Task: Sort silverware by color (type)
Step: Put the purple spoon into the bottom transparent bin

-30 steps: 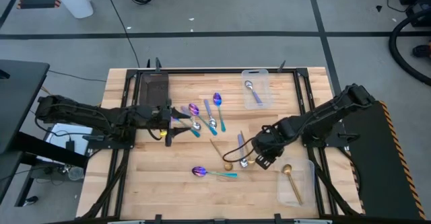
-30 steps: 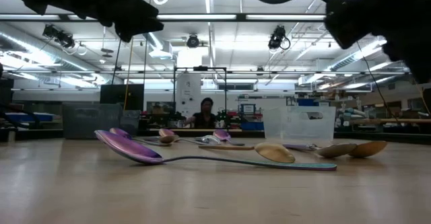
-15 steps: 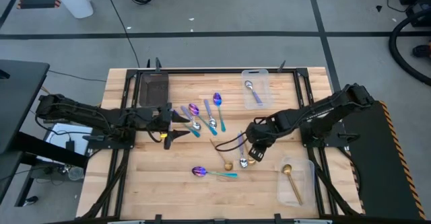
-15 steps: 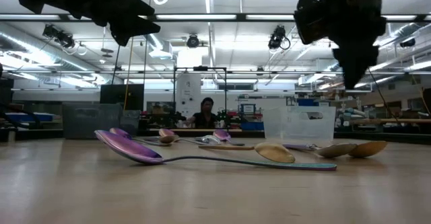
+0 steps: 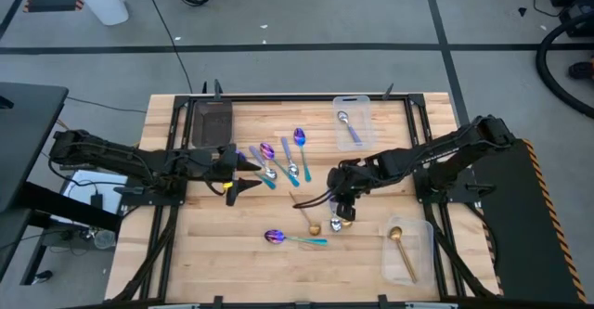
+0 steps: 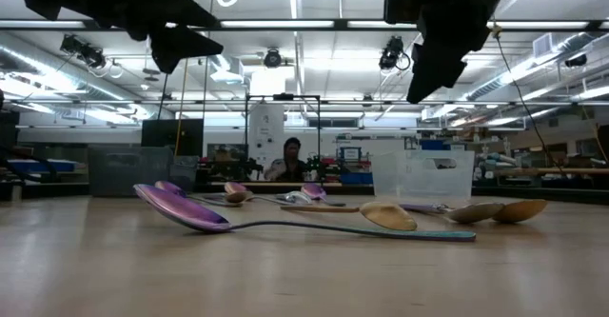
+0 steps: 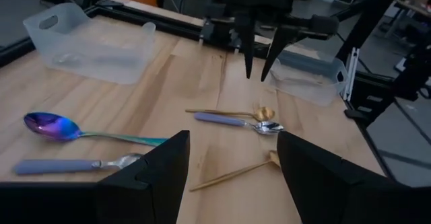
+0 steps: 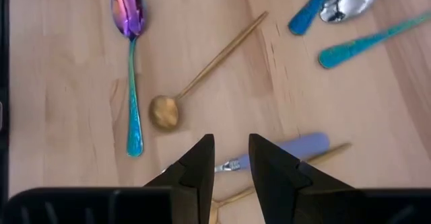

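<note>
Right gripper (image 5: 341, 200) swung from gold-spoon bin (image 5: 424, 251) back over centre cluster, jaws parted, empty, above lavender-handled spoon (image 8: 296, 148). Next pick imminent. Left gripper (image 5: 243, 173) parked part open beside teal-handled spoons (image 5: 269, 168).

The light wooden desk (image 5: 251, 253) carries a dark tray (image 5: 211, 122) at its far left, a clear bin (image 5: 354, 122) at the far edge with a lavender-handled spoon (image 5: 348, 127) inside, and another clear bin (image 5: 409, 250) at the near right holding a gold spoon (image 5: 401, 251). A cluster of teal-handled and lavender-handled spoons (image 5: 281, 161) lies mid-desk. Nearer lie two gold spoons (image 5: 308, 218), a lavender-handled one (image 5: 332, 202), and a lone purple-bowled teal spoon (image 5: 294, 239).
</note>
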Action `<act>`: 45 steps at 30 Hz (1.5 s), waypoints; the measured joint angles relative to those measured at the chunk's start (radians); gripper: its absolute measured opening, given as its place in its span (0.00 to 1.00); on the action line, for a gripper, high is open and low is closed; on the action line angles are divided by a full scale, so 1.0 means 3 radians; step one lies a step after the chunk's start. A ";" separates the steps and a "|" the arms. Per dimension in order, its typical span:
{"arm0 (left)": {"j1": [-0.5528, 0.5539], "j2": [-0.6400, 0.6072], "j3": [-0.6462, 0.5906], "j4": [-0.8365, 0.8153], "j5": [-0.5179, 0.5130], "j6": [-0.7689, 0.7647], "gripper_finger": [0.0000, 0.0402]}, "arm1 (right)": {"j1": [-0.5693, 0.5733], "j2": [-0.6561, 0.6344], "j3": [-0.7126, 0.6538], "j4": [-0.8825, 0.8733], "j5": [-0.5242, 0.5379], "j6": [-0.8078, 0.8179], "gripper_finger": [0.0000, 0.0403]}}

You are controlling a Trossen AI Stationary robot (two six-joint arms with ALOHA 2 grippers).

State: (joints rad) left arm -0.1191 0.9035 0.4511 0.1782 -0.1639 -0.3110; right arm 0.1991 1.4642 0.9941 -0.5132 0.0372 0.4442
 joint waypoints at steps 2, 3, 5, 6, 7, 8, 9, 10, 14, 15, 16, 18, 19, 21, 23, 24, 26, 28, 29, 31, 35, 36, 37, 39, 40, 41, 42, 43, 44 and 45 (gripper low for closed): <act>-0.0022 0.0000 0.0000 -0.0003 -0.0001 -0.0065 0.58 | -0.0026 0.0046 -0.0001 0.0007 -0.0016 -0.0068 0.25; -0.0037 0.0000 0.0000 -0.0001 -0.0001 -0.0070 0.58 | -0.0042 0.0090 0.0004 0.0011 -0.0038 -0.0112 0.25; -0.0080 0.0001 0.0000 -0.0019 -0.0001 -0.0084 0.58 | -0.0068 0.0198 0.0065 0.0020 -0.0076 -0.0208 0.25; -0.0106 0.0001 0.0000 -0.0023 -0.0001 -0.0086 0.58 | -0.0085 0.0257 0.0106 -0.0019 -0.0075 -0.0260 0.25; -0.0130 0.0001 0.0002 -0.0033 -0.0001 -0.0086 0.58 | -0.0101 0.0309 0.0156 -0.0019 -0.0081 -0.0319 0.25; -0.0153 0.0001 0.0004 -0.0070 -0.0001 -0.0082 0.58 | -0.0110 0.0360 0.0218 -0.0009 -0.0093 -0.0365 0.25; -0.0176 0.0001 0.0004 -0.0115 0.0000 -0.0082 0.58 | -0.0129 0.0405 0.0280 0.0011 -0.0091 -0.0409 0.25; -0.0198 0.0001 0.0004 -0.0163 0.0000 -0.0088 0.58 | -0.0142 0.0445 0.0333 0.0006 -0.0076 -0.0437 0.25; -0.0250 0.0000 0.0004 -0.0485 -0.0001 -0.0159 0.58 | -0.0185 0.0601 0.0540 -0.0047 -0.0008 -0.0446 0.25; -0.0255 0.0000 0.0004 -0.0572 -0.0001 -0.0171 0.58 | -0.0190 0.0623 0.0594 -0.0044 0.0015 -0.0446 0.25; -0.0255 0.0001 0.0004 -0.0661 -0.0001 -0.0184 0.58 | -0.0193 0.0643 0.0626 -0.0018 0.0049 -0.0445 0.25; -0.0245 0.0001 0.0003 -0.0790 -0.0002 -0.0220 0.58 | -0.0187 0.0683 0.0672 0.0013 0.0086 -0.0444 0.25; -0.0238 0.0001 0.0003 -0.0850 -0.0002 -0.0221 0.58 | -0.0179 0.0686 0.0673 0.0031 0.0107 -0.0437 0.25; -0.0225 0.0030 0.0003 -0.0933 -0.0020 -0.0222 0.58 | -0.0151 0.0684 0.0670 0.0122 0.0208 -0.0405 0.25; -0.0229 0.0077 0.0002 -0.1027 -0.0096 -0.0201 0.58 | -0.0113 0.0681 0.0670 0.0123 0.0371 -0.0350 0.25; -0.0238 0.0123 0.0000 -0.1025 -0.0153 -0.0155 0.58 | -0.0088 0.0681 0.0669 0.0124 0.0457 -0.0323 0.25; -0.0237 0.0233 0.0003 -0.1017 -0.0242 -0.0055 0.58 | -0.0039 0.0681 0.0669 0.0134 0.0634 -0.0242 0.25; -0.0237 0.0370 0.0001 -0.0976 -0.0314 0.0078 0.58 | 0.0007 0.0681 0.0669 0.0126 0.0812 -0.0124 0.25; -0.0237 0.0440 0.0001 -0.0965 -0.0361 0.0150 0.58 | 0.0026 0.0681 0.0668 0.0119 0.0876 -0.0071 0.25; -0.0237 0.0583 0.0001 -0.0932 -0.0464 0.0282 0.58 | 0.0074 0.0681 0.0668 0.0118 0.0989 0.0023 0.25; -0.0237 0.0824 0.0001 -0.0777 -0.0658 0.0498 0.58 | 0.0182 0.0681 0.0668 0.0105 0.1181 0.0163 0.25; -0.0234 0.0887 0.0001 -0.0707 -0.0698 0.0567 0.58 | 0.0205 0.0681 0.0668 0.0105 0.1232 0.0188 0.25; -0.0231 0.0941 0.0001 -0.0668 -0.0743 0.0625 0.58 | 0.0228 0.0681 0.0668 0.0106 0.1275 0.0207 0.25; -0.0231 0.1036 0.0000 -0.0569 -0.0856 0.0717 0.58 | 0.0268 0.0680 0.0668 0.0108 0.1359 0.0265 0.25; -0.0231 0.1088 0.0001 -0.0485 -0.0917 0.0754 0.58 | 0.0284 0.0679 0.0668 0.0107 0.1388 0.0288 0.25; -0.0231 0.1141 0.0001 -0.0409 -0.0977 0.0815 0.58 | 0.0297 0.0679 0.0667 0.0107 0.1397 0.0326 0.25; -0.0231 0.1191 0.0001 -0.0344 -0.1013 0.0869 0.58 | 0.0309 0.0679 0.0667 0.0108 0.1408 0.0365 0.25; -0.0231 0.1238 0.0001 -0.0278 -0.1045 0.0913 0.58 | 0.0321 0.0679 0.0667 0.0107 0.1432 0.0403 0.25; -0.0231 0.1294 0.0001 -0.0169 -0.1070 0.0954 0.58 | 0.0335 0.0679 0.0666 0.0107 0.1475 0.0434 0.25; -0.0231 0.1358 0.0003 -0.0064 -0.1100 0.0993 0.58 | 0.0348 0.0679 0.0666 0.0107 0.1535 0.0459 0.25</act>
State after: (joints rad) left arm -0.1883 1.3110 0.4519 0.1591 -0.4938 -0.0131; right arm 0.3035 1.6680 1.1938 -0.4812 0.4978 0.5818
